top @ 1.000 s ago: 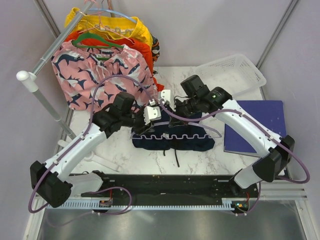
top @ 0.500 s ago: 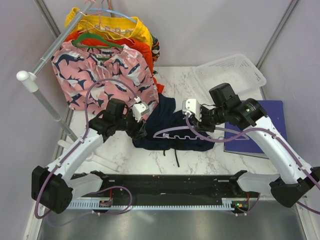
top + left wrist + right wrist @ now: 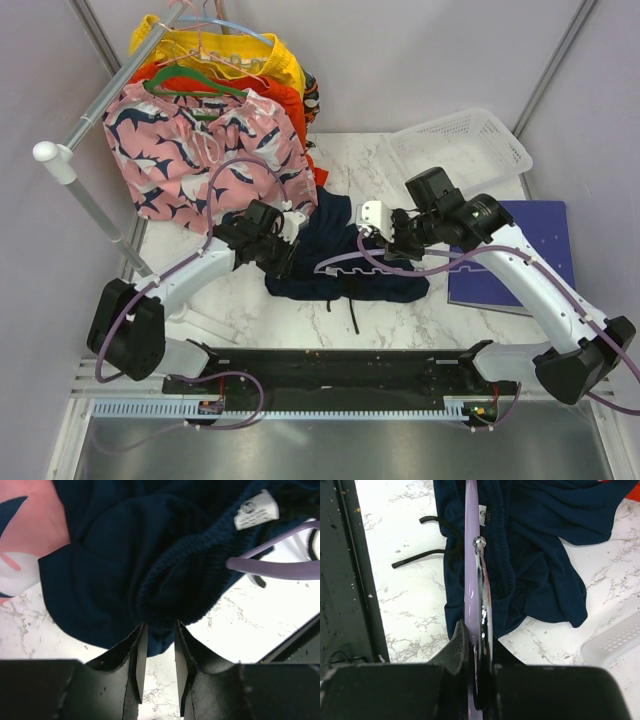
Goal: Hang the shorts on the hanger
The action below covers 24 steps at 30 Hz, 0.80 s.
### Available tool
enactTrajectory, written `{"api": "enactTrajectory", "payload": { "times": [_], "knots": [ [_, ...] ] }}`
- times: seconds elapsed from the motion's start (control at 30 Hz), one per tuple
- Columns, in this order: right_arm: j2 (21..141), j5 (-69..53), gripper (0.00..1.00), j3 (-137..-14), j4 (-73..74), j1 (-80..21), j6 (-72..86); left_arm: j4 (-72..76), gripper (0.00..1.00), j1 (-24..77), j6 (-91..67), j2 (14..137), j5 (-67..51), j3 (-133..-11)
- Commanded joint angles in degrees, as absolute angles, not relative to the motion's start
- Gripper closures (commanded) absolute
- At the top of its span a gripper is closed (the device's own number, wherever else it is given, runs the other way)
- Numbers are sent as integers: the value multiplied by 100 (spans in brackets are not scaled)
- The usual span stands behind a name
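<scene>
At about ten o'clock on the counter (image 3: 250, 300), a clothes rail (image 3: 90, 115) carries the pink shark-print shorts (image 3: 200, 150) and other garments that are no part of this job. Just right of them, near the nine o'clock side of the centre, the left fingers (image 3: 139, 660) stand close together but part open above the elastic waistband on the shorts (image 3: 345, 285), holding nothing. The navy cloth lies crumpled on the marble in the middle, its drawstring (image 3: 353, 318) trailing toward six o'clock. The white label (image 3: 256, 509) faces up, so the waist seems to be turned open. Across the shorts runs the hanger (image 3: 400, 262), its pale bar passing close by the label. At the three o'clock side of the garment, the right fingers (image 3: 459, 645) are closed on the hanger beside the metal hook (image 3: 481, 575). I cannot tell whether either end of the bar has gone inside the waistband. By my reading only the right grasp, on the hanger, is made and the two things are brought together, but the shorts do not yet hang. Feeding the hanger through the opened waist and lifting both clear is left. A white basket (image 3: 470, 150) sits at one o'clock and a blue book (image 3: 520, 250) at three o'clock.
</scene>
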<state>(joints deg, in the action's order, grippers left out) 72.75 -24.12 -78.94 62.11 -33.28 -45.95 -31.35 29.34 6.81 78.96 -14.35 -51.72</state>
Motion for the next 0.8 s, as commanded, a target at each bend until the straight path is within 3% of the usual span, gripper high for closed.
{"api": "enactTrajectory", "payload": {
  "times": [0.0,0.2,0.5,0.77],
  "knots": [
    [7260,-2250,100,-7831,5854,-3349,-4737,-3155,66,2936,211,8033,-958,-5414],
    [7321,-2127,100,-7778,5836,-3340,-4755,-3199,51,2927,-104,8165,-1335,-5484],
    [7269,-2127,100,-7691,5827,-3340,-4790,-3190,48,2822,-246,8508,-1240,-5563],
    [7339,-2092,100,-7725,5845,-3340,-4869,-3260,50,2848,-220,7998,-1151,-5625]
  ]
}}
